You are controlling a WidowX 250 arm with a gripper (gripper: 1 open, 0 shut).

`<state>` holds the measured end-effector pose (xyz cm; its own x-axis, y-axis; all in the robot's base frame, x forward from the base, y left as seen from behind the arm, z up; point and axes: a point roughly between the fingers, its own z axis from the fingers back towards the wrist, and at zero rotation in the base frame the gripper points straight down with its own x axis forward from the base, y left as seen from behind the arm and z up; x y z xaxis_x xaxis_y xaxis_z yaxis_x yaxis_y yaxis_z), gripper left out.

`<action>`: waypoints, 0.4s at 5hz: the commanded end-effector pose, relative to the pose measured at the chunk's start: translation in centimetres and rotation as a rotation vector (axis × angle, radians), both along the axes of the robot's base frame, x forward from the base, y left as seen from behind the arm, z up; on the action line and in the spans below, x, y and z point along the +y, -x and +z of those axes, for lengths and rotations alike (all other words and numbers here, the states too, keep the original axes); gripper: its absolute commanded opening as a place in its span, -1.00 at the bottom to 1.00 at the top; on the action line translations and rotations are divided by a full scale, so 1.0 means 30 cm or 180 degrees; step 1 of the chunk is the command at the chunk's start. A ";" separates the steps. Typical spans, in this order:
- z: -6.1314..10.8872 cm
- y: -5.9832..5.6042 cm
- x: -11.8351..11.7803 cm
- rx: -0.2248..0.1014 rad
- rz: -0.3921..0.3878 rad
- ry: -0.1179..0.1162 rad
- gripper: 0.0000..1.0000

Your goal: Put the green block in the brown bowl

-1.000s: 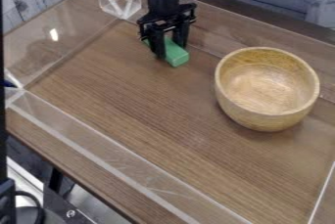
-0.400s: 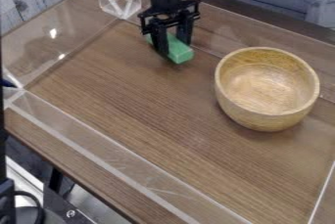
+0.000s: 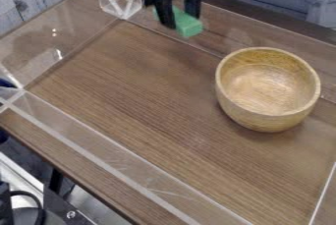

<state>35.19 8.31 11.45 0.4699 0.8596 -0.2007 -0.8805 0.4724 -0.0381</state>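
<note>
The green block (image 3: 192,26) hangs in the air above the back of the wooden table, tilted, held between the black fingers of my gripper (image 3: 179,17). The gripper points down and is shut on the block; its upper part runs out of the frame's top edge. The brown bowl (image 3: 268,88) stands upright on the table at the right, in front of and to the right of the gripper. It holds nothing and is well apart from the block.
A low clear plastic wall (image 3: 39,37) rings the wooden tabletop (image 3: 132,101). A clear plastic bracket (image 3: 118,1) stands at the back left, just left of the gripper.
The gripper has risen from the table with the green block in it, carrying it up and slightly right in the frame. The bowl has not moved.
</note>
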 end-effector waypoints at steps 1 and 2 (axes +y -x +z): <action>0.203 0.017 -0.038 -0.0365 -0.0110 0.0064 -1.00; 0.233 0.069 -0.115 -0.0360 -0.0326 0.0113 -1.00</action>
